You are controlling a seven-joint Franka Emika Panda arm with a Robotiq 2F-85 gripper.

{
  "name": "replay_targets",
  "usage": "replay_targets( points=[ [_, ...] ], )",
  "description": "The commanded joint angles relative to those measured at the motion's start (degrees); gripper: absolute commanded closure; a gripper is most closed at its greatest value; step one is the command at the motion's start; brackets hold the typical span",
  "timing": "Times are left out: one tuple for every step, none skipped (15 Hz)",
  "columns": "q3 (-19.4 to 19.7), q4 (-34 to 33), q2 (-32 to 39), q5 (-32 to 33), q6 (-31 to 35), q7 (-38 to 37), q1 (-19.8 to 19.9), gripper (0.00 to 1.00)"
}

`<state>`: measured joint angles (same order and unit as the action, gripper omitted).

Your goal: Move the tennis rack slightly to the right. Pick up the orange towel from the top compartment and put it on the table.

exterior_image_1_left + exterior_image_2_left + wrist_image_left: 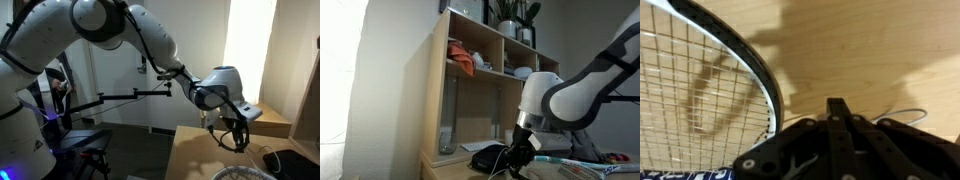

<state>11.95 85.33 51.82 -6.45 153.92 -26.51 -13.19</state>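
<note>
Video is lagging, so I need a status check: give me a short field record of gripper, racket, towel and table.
table: light tan wooden tabletop, smooth, flat
racket: tennis racket, white-and-dark frame, gridded strings, lying flat on the tabletop
towel: rust-orange folded cloth in top compartment of wooden shelf unit, not yet picked
gripper: shut, nothing seen in its grasp, close beside racket rim, contact unclear

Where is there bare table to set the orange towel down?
Free: the table beside the tennis rack rim, stretching ahead of the shut gripper in the wrist view; in an exterior view, also the corner toward the robot base. Crowded: the other end, where a black pad and a pale wooden box sit by the rack head.
</note>
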Motion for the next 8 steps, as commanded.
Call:
replay_targets(
  points=[
    [0.99, -5.11, 2.65, 2.46, -3.87, -2.65, -0.33, 1.00],
    [1.12, -6.02, 3.30, 2.89, -4.34, -2.89, -0.41, 1.00],
    [1.11, -6.86, 3.85, 3.17, -4.83, -3.46, -0.37, 1.00],
    [1.13, -7.95, 4.52, 3.35, -5.54, -3.75, -0.20, 1.00],
    [1.11, -8.90, 5.12, 3.29, -6.16, -3.91, 0.03, 1.00],
    [0.99, -10.05, 5.78, 3.15, -6.91, -3.87, 0.40, 1.00],
    [1.14, -11.40, 6.61, 3.08, -7.80, -4.35, 0.70, 1.00],
    [1.05, -12.75, 7.34, 2.94, -8.90, -4.55, 1.22, 1.00]
  ],
)
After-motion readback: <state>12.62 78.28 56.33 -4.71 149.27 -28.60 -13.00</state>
